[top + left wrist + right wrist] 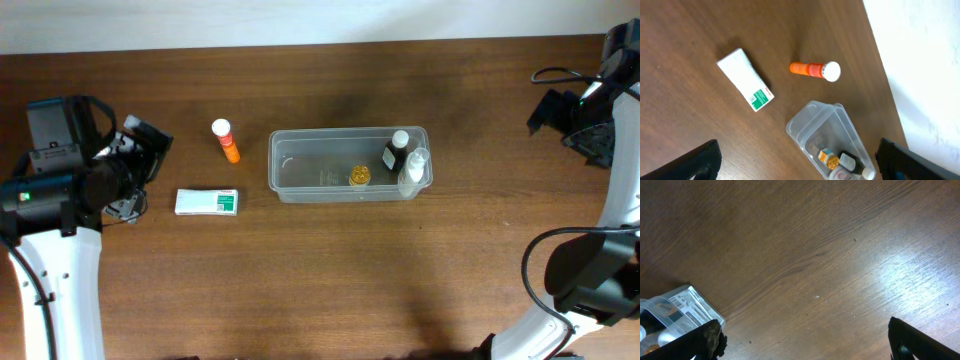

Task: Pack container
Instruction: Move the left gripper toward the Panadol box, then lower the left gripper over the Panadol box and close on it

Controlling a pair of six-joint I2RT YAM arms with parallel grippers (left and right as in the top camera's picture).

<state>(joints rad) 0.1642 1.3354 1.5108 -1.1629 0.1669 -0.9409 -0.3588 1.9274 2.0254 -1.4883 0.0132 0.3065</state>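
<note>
Each wrist view shows only dark finger stubs at the bottom corners. Both the left claw [797,145] and the right claw [804,325] are spread wide and hold nothing. The left wrist view cuts the container [305,160] off at the bottom edge, and the right wrist view catches just one corner beside its left-hand finger.

The one clear tub sits open side up on the worktop [330,280]. Its long axis runs from the left claw toward the right claw. It is ahead of the left claw and well apart from the right.

Three items sit in its end nearer the right claw:
- a dark bottle [397,150]
- a clear bottle [414,168]
- a small gold-topped thing [359,176], too small to identify

One orange tube [226,141] and one white-and-green box [207,202] lie between the left claw and the tub.
</note>
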